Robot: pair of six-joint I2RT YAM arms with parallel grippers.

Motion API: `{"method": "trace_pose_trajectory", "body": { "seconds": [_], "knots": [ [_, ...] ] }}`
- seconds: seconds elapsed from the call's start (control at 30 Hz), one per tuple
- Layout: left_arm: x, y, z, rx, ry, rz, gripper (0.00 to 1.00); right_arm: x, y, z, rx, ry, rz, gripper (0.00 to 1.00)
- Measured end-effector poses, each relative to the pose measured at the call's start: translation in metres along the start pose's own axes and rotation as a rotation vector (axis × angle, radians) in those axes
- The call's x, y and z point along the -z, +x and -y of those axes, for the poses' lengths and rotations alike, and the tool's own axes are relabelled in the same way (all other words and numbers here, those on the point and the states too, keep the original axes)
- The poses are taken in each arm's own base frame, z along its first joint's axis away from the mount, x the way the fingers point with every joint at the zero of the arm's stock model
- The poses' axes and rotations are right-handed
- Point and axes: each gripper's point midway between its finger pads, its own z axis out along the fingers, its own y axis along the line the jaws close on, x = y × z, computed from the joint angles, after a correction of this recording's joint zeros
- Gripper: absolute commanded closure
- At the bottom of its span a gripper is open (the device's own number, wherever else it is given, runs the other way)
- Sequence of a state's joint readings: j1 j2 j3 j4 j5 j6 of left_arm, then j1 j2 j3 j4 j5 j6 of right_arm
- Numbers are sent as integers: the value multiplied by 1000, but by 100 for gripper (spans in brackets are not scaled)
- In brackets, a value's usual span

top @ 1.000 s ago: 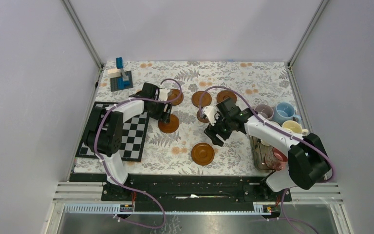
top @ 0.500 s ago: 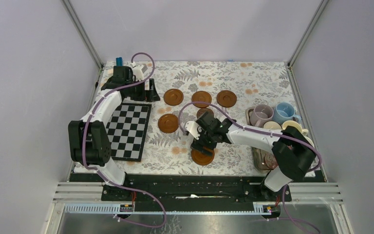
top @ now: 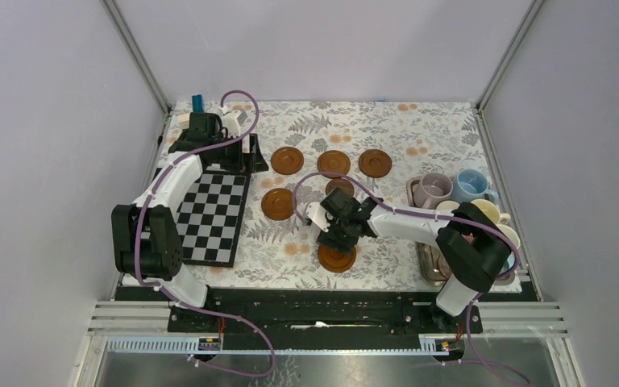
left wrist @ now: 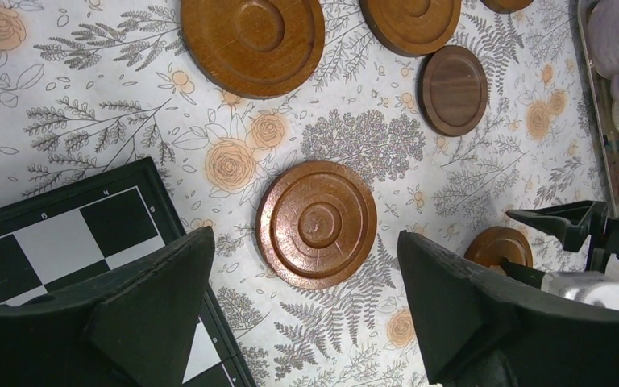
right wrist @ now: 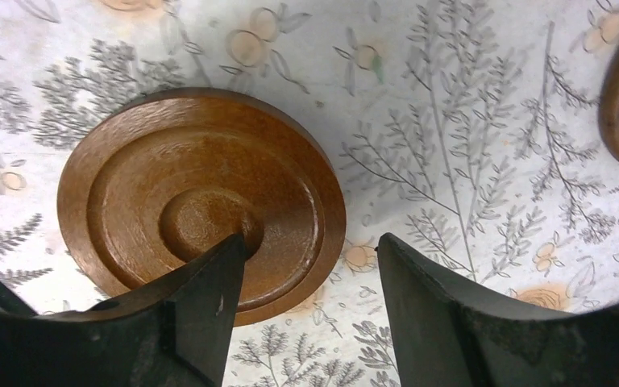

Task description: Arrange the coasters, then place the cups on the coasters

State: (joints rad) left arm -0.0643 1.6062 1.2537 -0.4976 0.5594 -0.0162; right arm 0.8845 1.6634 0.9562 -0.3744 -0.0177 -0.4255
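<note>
Six wooden coasters lie on the floral cloth: three in a far row (top: 334, 162), one at mid-left (top: 278, 204), a small dark one (top: 340, 187) and a near one (top: 337, 258). My right gripper (top: 334, 238) stands open low over the near coaster (right wrist: 201, 201), one finger over its centre and the other outside its rim (right wrist: 310, 242). My left gripper (top: 250, 157) hangs open at the far left, above the mid-left coaster (left wrist: 317, 224) in its wrist view (left wrist: 305, 238). The cups (top: 433, 190) stand clustered at the right edge, a light blue one (top: 469, 185) among them.
A black-and-white chequered board (top: 213, 214) lies at the left, under the left arm. A blue block (top: 197, 101) pokes up at the far left corner. A grey metal tray (top: 429, 262) sits under the cups, partly hidden by the right arm.
The left gripper rose from beside the mid-left coaster and opened wider. The right gripper came down to the near coaster, its jaws narrowing.
</note>
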Motion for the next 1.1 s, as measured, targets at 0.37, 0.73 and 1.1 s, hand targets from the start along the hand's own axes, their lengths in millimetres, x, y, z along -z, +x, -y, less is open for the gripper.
{"method": "trace_pose_trajectory", "body": {
  "seconds": [0.37,0.73,1.1],
  "knots": [
    [-39,14,31,-128,61,-58,28,8,48,77,-212,91,-42,35],
    [-95,43,88,-303,130,-126,40,20,78,178,-435,209,-38,38],
    [-134,45,129,-435,175,-49,42,10,73,196,-458,199,-27,38]
  ]
}}
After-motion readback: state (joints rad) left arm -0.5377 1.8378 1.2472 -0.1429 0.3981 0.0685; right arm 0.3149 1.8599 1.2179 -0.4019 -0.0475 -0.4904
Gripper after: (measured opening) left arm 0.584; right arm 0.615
